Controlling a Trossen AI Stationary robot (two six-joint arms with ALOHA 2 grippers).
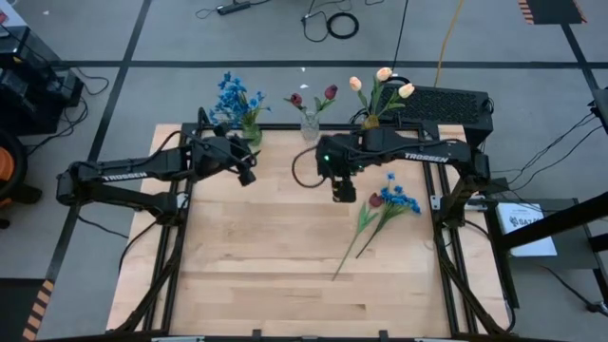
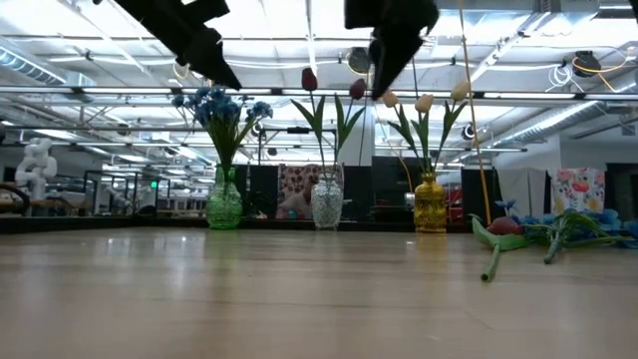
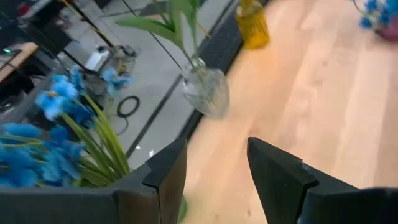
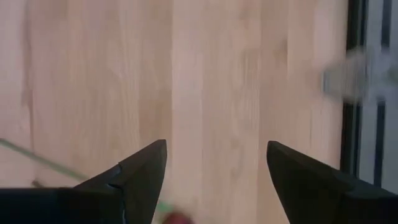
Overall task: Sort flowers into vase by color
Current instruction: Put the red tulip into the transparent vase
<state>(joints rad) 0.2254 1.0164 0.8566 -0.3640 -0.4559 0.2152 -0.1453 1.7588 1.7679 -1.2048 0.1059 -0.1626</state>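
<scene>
Green vase (image 2: 224, 202) blue flowers (image 2: 217, 106); clear vase (image 2: 327, 203) red tulips (image 2: 310, 79); yellow vase (image 2: 430, 204) cream tulips (image 2: 424, 102)

A light wooden tabletop (image 1: 285, 256) is sitting on a grey floor (image 1: 114, 95) with dark lines crossing it. Black cables (image 1: 332, 21) are lying curled on the floor behind it. A white paper (image 1: 528, 228) is lying at the right side. Long ceiling lights (image 2: 538, 115) are shining in the big room behind.
</scene>
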